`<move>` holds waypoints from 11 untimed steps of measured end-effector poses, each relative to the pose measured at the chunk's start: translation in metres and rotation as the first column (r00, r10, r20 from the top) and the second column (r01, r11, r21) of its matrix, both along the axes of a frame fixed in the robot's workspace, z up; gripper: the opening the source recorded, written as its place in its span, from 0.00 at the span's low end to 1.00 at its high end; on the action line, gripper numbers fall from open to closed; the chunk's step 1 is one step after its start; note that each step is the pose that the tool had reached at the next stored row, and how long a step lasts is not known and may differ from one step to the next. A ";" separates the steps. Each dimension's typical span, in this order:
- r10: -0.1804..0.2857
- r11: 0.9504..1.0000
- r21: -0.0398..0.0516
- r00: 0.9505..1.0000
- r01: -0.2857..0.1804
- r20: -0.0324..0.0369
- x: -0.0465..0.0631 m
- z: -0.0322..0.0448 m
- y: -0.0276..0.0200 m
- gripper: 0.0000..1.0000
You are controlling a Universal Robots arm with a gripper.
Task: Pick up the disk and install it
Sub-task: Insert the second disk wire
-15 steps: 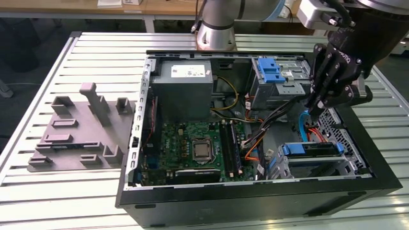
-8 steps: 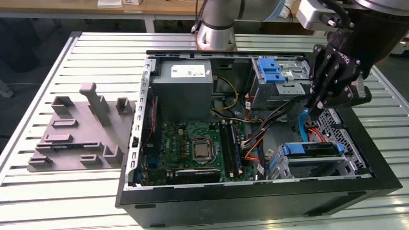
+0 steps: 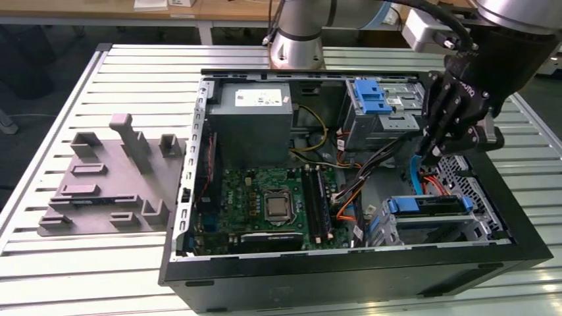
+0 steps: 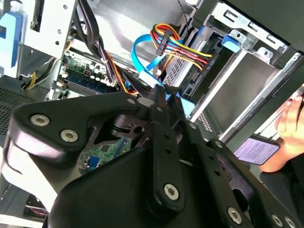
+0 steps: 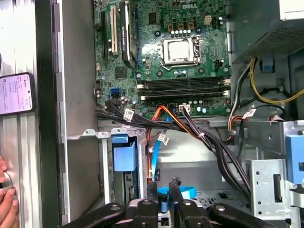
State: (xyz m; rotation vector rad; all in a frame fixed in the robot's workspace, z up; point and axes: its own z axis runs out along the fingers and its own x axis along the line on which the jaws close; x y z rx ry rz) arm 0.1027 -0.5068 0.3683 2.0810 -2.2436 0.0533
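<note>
This looks like a robotics lab or test workshop. An open computer case point(image 3: 351, 263) lies on a slatted metal table point(image 3: 131, 72), its motherboard point(image 3: 268, 201) and cables bared just beside the jaws, and a grey fixture plate point(image 3: 105, 184) sits well apart from them. Wooden workbenches point(image 3: 210, 10) stand beyond the arm's base point(image 3: 297, 46).

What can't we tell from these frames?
- disk label: exterior view, the bay walls hide all but its blue-railed top.
- gripper contact with the blue cable: both wrist views, its own linkage blocks the spot.
- hand: first wrist view, cut off by the picture edge.
</note>
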 end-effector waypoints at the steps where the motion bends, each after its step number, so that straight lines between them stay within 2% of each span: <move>1: 0.000 1.000 -0.003 1.000 0.000 0.000 0.000 -0.0005 0.0000 0.23; 2: 0.000 1.000 -0.005 1.000 0.000 0.000 0.000 -0.0010 -0.0001 0.17; 3: 0.000 1.000 -0.006 1.000 0.000 0.000 0.000 -0.0014 -0.0001 0.17; 4: 0.000 1.000 -0.006 1.000 0.000 0.000 0.000 -0.0018 -0.0001 0.11; 7: 0.000 1.000 -0.008 1.000 0.000 0.000 0.000 -0.0024 -0.0001 0.11; 8: 0.000 1.000 -0.016 1.000 0.000 0.000 0.000 -0.0025 -0.0001 0.11; 9: 0.000 0.999 -0.033 1.000 0.000 0.000 0.000 -0.0025 -0.0001 0.11; 11: 0.000 0.998 -0.060 1.000 0.000 0.000 0.000 -0.0029 -0.0001 0.11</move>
